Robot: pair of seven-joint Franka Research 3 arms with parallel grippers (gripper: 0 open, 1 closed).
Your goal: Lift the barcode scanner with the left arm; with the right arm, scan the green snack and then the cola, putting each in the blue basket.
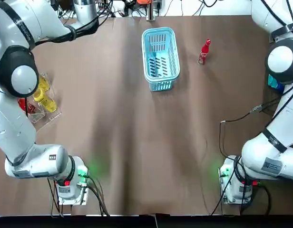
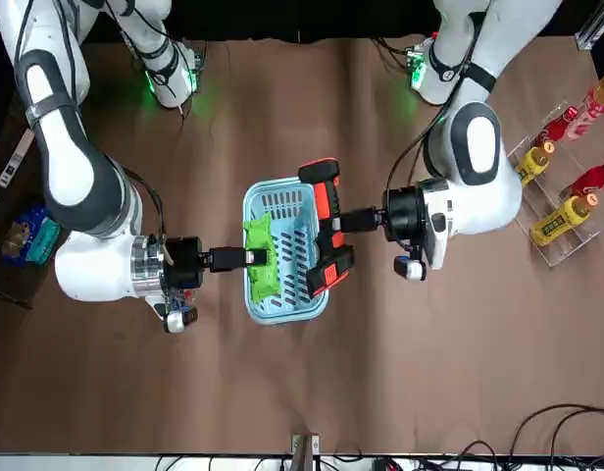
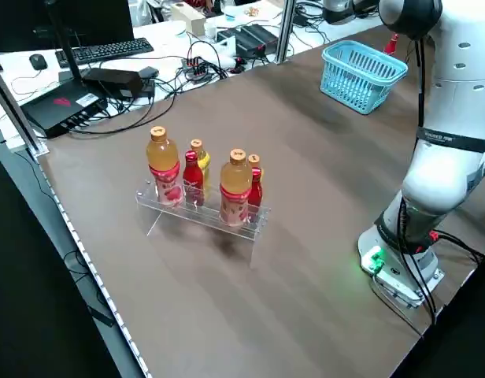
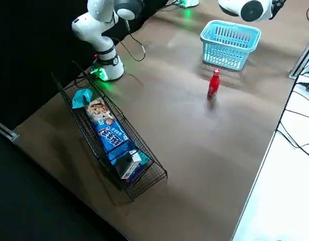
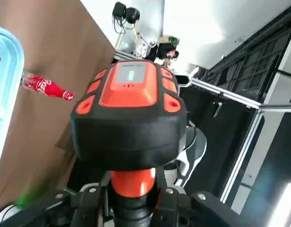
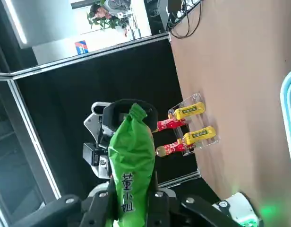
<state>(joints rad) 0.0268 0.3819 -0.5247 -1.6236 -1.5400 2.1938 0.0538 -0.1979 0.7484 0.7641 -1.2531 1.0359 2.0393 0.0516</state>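
Green crinkly snack bag sat pinched in my right gripper, high over the brown table; my left gripper clamped the orange-and-black barcode scanner beside it. Farther off, the blue slatted plastic basket stood near the far edge, the red cola bottle upright to its right.

Overhead, the left arm's elbow covers much of the bottle rack, and a teal packet is mostly hidden under the right arm. From the left side, the cola is only 1 red sliver behind the left arm.

In the left wrist view, the barcode scanner hides where the left gripper clamps it. The picture's edge cuts off the blue basket.

In the right wrist view, the green snack masks the right gripper fingertips.
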